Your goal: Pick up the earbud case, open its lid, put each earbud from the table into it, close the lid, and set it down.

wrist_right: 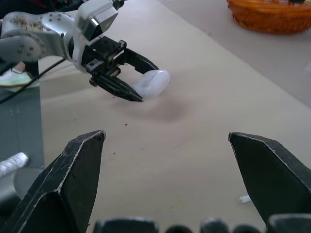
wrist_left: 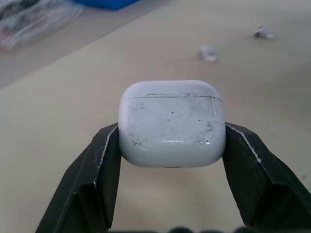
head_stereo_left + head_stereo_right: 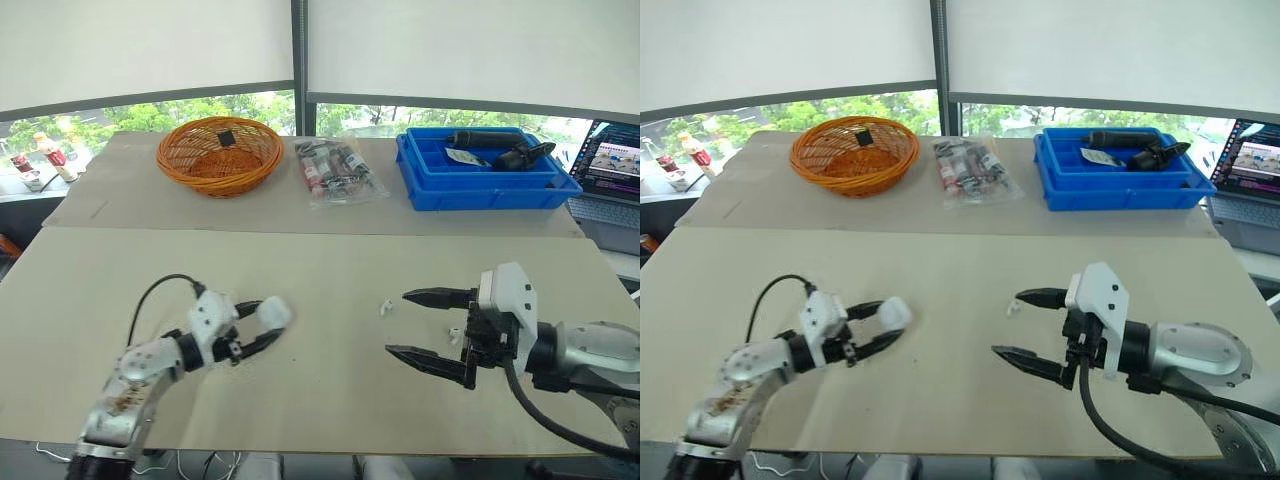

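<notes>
Left gripper (image 3: 262, 322): low over the near side of the table (image 3: 330, 270), its two black fingers pinching the earbud case (image 2: 172, 124) by its sides.
Earbud case: white, scuffed, lid shut, close to the tabletop.
Right gripper (image 3: 397, 322): well apart on the right, fingers spread wide, holding nothing.
Earbuds: one (image 3: 384, 307) just off the right gripper's fingertip, the other (image 3: 454, 334) near its finger base.
Far side: orange basket (image 3: 219, 155), plastic packet (image 3: 338, 172), blue bin (image 3: 480, 185).
</notes>
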You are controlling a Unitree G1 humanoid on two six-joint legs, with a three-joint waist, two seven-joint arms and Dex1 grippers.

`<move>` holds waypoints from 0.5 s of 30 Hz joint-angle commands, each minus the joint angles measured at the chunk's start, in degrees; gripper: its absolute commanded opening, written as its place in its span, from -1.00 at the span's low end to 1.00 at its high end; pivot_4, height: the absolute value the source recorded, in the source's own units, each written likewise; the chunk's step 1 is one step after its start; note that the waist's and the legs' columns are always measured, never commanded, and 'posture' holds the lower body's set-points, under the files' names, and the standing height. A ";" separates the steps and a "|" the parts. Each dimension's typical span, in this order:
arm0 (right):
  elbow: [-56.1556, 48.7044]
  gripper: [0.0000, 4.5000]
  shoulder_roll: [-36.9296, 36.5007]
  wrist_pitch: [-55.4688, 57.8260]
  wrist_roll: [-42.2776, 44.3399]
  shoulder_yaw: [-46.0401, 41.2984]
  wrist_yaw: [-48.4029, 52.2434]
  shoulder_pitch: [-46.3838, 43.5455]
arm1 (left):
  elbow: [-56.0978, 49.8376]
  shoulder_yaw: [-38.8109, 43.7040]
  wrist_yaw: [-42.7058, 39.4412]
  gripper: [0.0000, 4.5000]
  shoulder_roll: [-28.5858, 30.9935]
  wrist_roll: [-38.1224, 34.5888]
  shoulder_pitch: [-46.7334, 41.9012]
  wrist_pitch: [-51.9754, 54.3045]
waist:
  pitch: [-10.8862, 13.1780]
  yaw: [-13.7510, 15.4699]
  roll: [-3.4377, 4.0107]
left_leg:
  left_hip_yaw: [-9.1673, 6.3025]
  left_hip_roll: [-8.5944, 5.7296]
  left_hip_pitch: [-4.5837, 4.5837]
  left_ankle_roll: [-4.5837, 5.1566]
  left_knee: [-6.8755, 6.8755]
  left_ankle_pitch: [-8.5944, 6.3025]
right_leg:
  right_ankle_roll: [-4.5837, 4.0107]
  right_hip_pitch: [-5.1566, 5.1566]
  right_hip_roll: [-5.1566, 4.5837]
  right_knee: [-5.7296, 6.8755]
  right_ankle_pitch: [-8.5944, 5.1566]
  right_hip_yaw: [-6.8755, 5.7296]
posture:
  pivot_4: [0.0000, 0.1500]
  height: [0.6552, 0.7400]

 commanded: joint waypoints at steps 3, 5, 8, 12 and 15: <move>0.68 1.00 4.07 8.89 12.43 5.22 -13.15 -7.17 | 4.28 -3.41 -0.75 0.13 -3.23 3.39 -4.86 -14.65 | 0.00 -0.36 0.00 | -0.01 0.02 0.01 0.01 0.00 0.00 | -0.01 -0.01 0.05 0.02 0.01 0.01 | 1.00 0.83; 3.04 1.00 6.46 11.17 14.95 7.53 -17.36 -10.38 | 6.63 -4.76 -1.56 0.13 -4.39 3.88 -6.84 -18.91 | 0.00 -0.53 0.00 | -0.01 0.01 0.00 0.01 0.00 0.00 | -0.01 0.00 0.05 0.01 0.01 0.01 | 1.00 0.83; 6.44 1.00 9.10 12.87 18.83 8.70 -21.56 -13.67 | 9.00 -5.96 -2.83 0.13 -5.24 3.78 -8.80 -23.11 | 0.00 -0.60 0.00 | -0.02 0.01 -0.05 0.01 0.01 0.00 | 0.00 -0.01 0.04 -0.05 0.01 0.00 | 1.00 0.83; 9.80 1.00 10.62 14.34 21.90 9.76 -24.01 -15.79 | 10.95 -7.07 -3.74 0.13 -5.64 3.40 -10.42 -26.29 | 0.00 -0.61 0.00 | -0.03 0.01 -0.12 0.02 0.01 0.00 | 0.00 -0.06 0.02 -0.07 0.01 -0.02 | 1.00 0.83; 11.38 1.00 10.87 15.41 23.29 10.54 -24.27 -16.70 | 11.97 -7.48 -4.08 0.13 -5.80 3.34 -11.43 -27.83 | 0.00 -0.71 0.00 | -0.04 0.01 -0.11 0.02 0.01 0.00 | 0.00 -0.07 0.03 -0.04 0.01 -0.02 | 1.00 0.83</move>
